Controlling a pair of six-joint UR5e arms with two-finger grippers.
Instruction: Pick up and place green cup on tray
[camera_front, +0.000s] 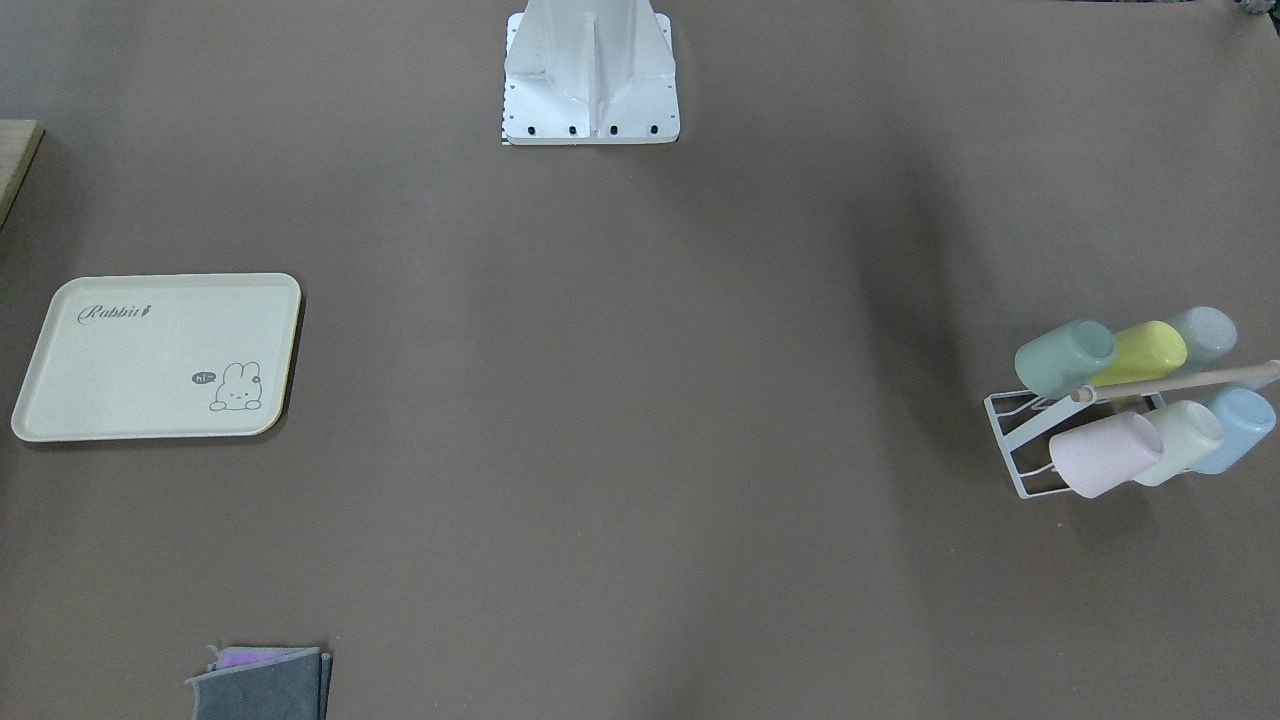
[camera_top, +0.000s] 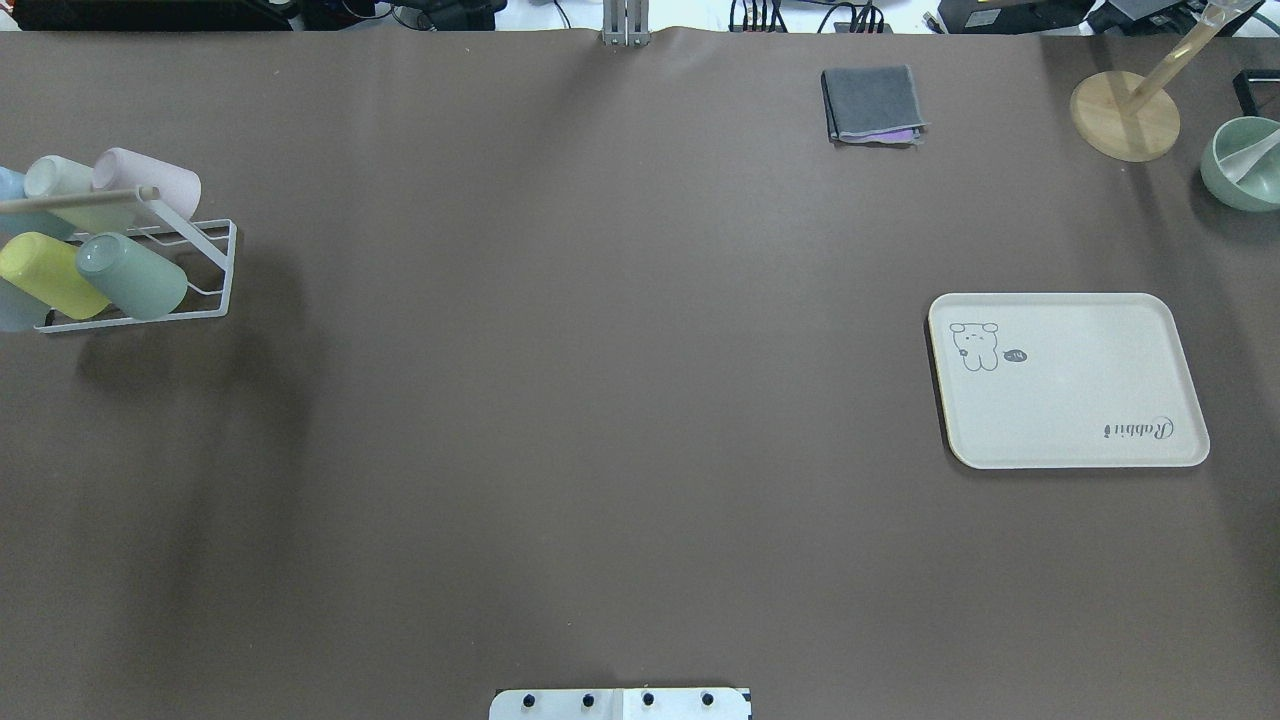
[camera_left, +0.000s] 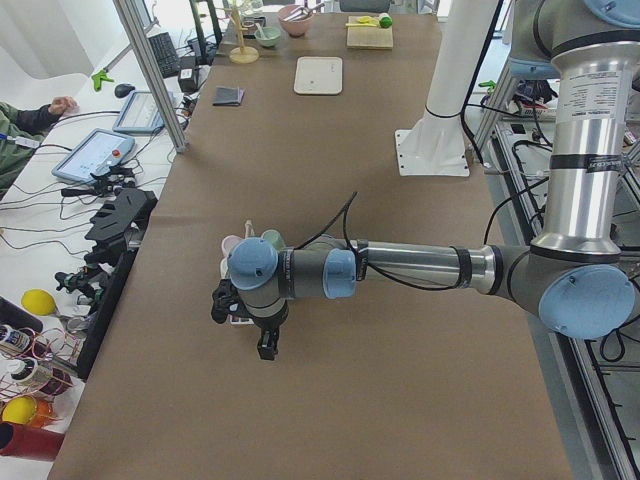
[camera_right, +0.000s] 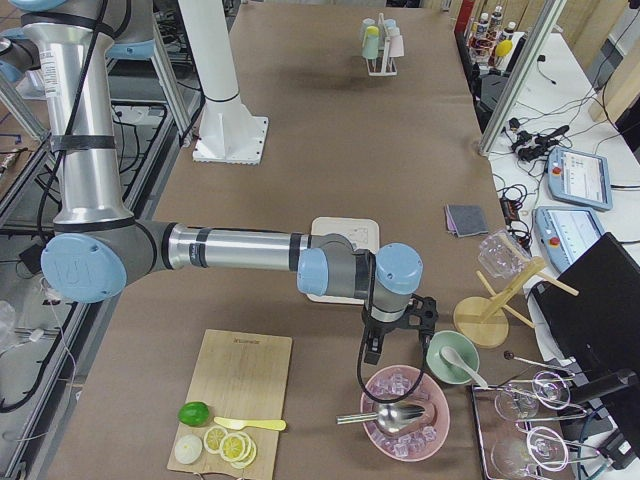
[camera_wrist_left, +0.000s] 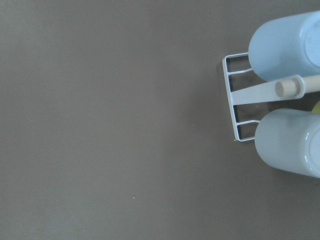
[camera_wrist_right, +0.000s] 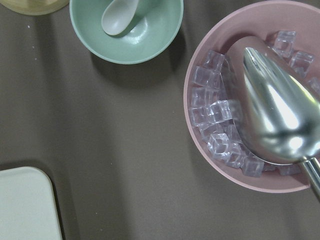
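The green cup (camera_front: 1065, 357) lies tilted on a white wire rack (camera_front: 1010, 440) among several pastel cups; it also shows in the overhead view (camera_top: 132, 275). The cream tray (camera_front: 130, 370) with "Rabbit" lettering lies flat and bare at the table's other end (camera_top: 1080, 400). My left gripper (camera_left: 245, 315) hangs over the table beside the rack; I cannot tell if it is open or shut. My right gripper (camera_right: 395, 325) hangs past the tray near the bowls; I cannot tell its state. The left wrist view shows only two pale blue cups and the rack's end (camera_wrist_left: 232, 95).
A pink bowl (camera_wrist_right: 200, 145) of ice cubes with a metal scoop and a green bowl (camera_wrist_right: 125, 45) with a white spoon sit under my right wrist. A folded grey cloth (camera_top: 872, 102), a wooden stand (camera_top: 1125, 115) and a cutting board (camera_right: 240, 385) with lime are nearby.
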